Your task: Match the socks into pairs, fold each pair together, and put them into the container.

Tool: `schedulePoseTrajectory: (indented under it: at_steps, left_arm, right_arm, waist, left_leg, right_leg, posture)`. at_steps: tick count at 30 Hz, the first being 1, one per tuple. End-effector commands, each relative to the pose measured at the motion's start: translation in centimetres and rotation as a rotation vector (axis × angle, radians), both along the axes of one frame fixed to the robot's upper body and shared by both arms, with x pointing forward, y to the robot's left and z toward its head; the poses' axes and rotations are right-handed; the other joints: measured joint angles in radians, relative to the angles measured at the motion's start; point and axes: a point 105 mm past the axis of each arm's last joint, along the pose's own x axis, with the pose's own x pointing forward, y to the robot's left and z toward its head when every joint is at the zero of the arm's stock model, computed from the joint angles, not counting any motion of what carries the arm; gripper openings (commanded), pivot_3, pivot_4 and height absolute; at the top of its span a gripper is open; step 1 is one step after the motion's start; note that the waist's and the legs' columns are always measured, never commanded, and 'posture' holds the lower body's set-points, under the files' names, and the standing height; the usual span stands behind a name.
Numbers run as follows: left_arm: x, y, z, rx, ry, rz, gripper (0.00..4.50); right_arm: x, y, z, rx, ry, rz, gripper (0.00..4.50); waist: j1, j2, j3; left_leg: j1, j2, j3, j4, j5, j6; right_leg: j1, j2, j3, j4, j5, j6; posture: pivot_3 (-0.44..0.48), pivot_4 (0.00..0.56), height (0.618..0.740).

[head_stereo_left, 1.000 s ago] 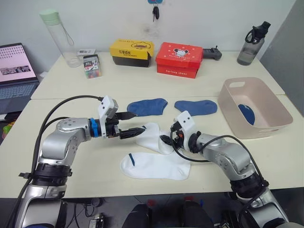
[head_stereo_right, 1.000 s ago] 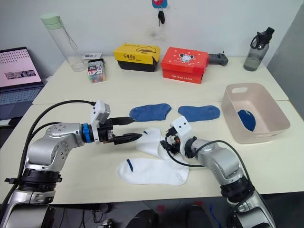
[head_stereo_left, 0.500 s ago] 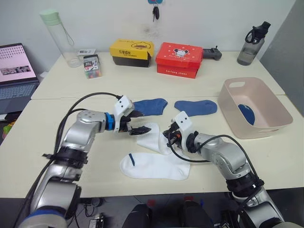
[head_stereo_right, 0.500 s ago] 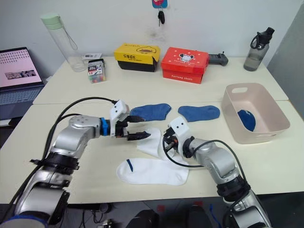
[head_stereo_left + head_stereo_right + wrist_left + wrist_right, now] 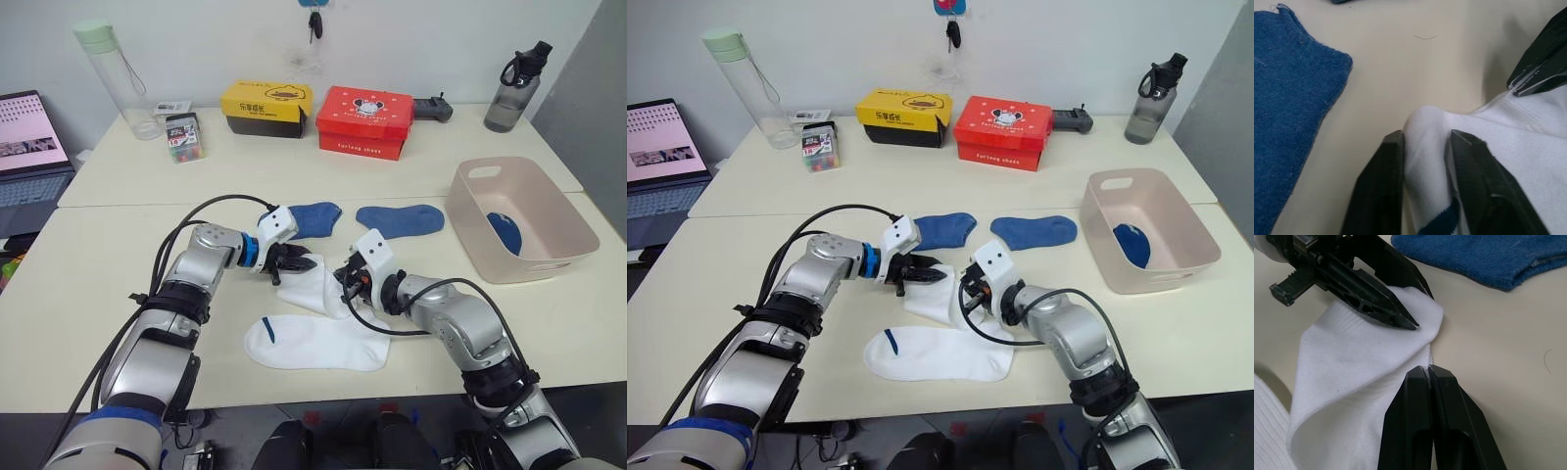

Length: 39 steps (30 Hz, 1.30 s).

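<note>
- Left eye view, landmark: the upper white fabric ankle sock, lying crumpled at the middle of the cream table. All places below are given from it.
- Left gripper, at the sock's left edge: the left wrist view shows its two black fingers pinching a raised fold of the white cloth, the navy mark just below the pinch.
- Second white ankle sock with a small navy mark, flat, just in front of the landmark and overlapped by it.
- Two medium blue ankle socks, one just behind the landmark, the other behind and to its right, both flat and untouched.
- Right gripper, at the sock's right edge: fingers pressed together, seemingly nipping the hem, though the cloth between them cannot be made out.
- Pale pink-beige rectangular plastic basin, well to the right, with dark blue fabric inside.
- Handling, as a judgement: the sock is light, limp and non-slippery; it will drape and bunch rather than hold shape. Grips at opposite edges, as here, should let it be spread and laid onto its mate.
</note>
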Motion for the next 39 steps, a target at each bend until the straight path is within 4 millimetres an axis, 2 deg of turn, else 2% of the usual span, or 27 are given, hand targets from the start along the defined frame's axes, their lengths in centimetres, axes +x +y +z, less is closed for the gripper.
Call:
schedulePoseTrajectory:
  at_steps: [1,8,12,14,18,23,25,30,33,39]
  left_arm:
    - [0.1,0.3,1.8,-0.056,-0.048,-0.012,0.14]
    - [1.1,0.0,7.1,-0.293,-0.2,0.023,0.04]
    - [0.6,0.6,8.6,-0.356,-0.267,0.03,0.04]
    - [-0.1,0.5,8.2,-0.365,-0.284,0.013,0.04]
    - [-0.8,0.6,5.3,-0.342,-0.285,0.031,0.04]
    - [-1.7,2.2,1.8,-0.329,-0.278,0.119,0.04]
    - [-1.9,2.9,1.2,-0.333,-0.293,0.161,0.04]
    - [-2.1,3.8,1.1,-0.385,-0.287,0.249,0.04]
    - [-2.9,4.6,0.8,-0.395,-0.261,0.255,0.71]
    - [-4.1,5.1,1.4,-0.419,-0.225,0.257,2.63]
  right_arm:
    - [-0.1,0.2,1.4,0.032,-0.048,0.01,0.0]
    - [1.3,-2.3,3.7,0.077,-0.139,-0.117,0.0]
    - [1.8,-4.8,4.5,0.082,-0.191,-0.217,0.0]
    - [2.0,-5.8,4.5,0.08,-0.199,-0.264,0.0]
    - [1.7,-6.5,3.4,0.065,-0.182,-0.313,0.0]
    - [1.1,-7.0,2.5,0.068,-0.18,-0.396,0.0]
    - [0.9,-7.2,2.2,0.08,-0.166,-0.438,0.0]
    - [-0.1,-7.0,1.1,0.126,-0.096,-0.477,0.0]
    - [-0.5,-7.0,0.9,0.15,-0.069,-0.483,0.73]
    - [-0.6,-7.4,1.2,0.154,-0.068,-0.479,2.87]
  waist:
    - [0.0,0.0,0.0]
    - [0.001,0.0,0.0]
    - [0.0,0.0,0.0]
    - [-0.002,0.0,0.0]
    - [-0.002,0.001,-0.001]
    - [-0.002,0.001,-0.001]
    - [-0.002,0.001,-0.001]
    - [0.003,0.001,-0.001]
    - [0.0,0.001,-0.001]
    - [0.001,0.001,-0.001]
  left_leg:
    - [0.0,0.0,0.0,0.0,0.0,0.0]
    - [-0.001,0.0,0.0,0.001,0.0,0.0]
    - [-0.001,-0.001,0.0,0.001,0.0,0.0]
    - [-0.001,0.0,0.001,0.001,0.0,0.0]
    - [0.0,0.0,0.001,0.001,0.0,0.0]
    - [-0.001,0.0,0.001,0.001,0.0,0.0]
    - [-0.001,0.0,0.001,0.001,0.0,0.0]
    - [-0.001,-0.001,0.001,0.001,0.0,0.0]
    - [-0.001,-0.001,0.001,0.001,0.0,0.0]
    - [0.0,0.0,0.001,0.0,0.0,0.0]
  right_leg:
    - [0.0,0.0,0.0,0.0,0.0,0.0]
    - [-0.001,-0.001,0.0,0.002,0.0,0.0]
    - [-0.003,-0.001,0.0,0.004,0.0,0.0]
    - [-0.003,-0.001,0.001,0.004,0.0,0.0]
    - [-0.003,-0.001,0.001,0.005,0.0,0.0]
    - [-0.004,-0.001,0.001,0.005,0.0,0.0]
    - [-0.004,-0.001,0.002,0.005,0.0,0.0]
    - [-0.004,-0.001,0.001,0.005,0.0,0.0]
    - [-0.004,-0.001,0.002,0.005,0.0,0.0]
    - [-0.004,-0.001,0.002,0.005,0.0,0.0]
  posture:
    - [0.0,0.15,0.726]
    - [0.0,0.15,0.726]
    - [0.0,0.15,0.726]
    - [0.0,0.15,0.726]
    - [0.0,0.15,0.726]
    - [0.0,0.15,0.726]
    - [0.0,0.15,0.726]
    - [0.0,0.15,0.726]
    - [0.0,0.15,0.726]
    - [0.0,0.15,0.726]
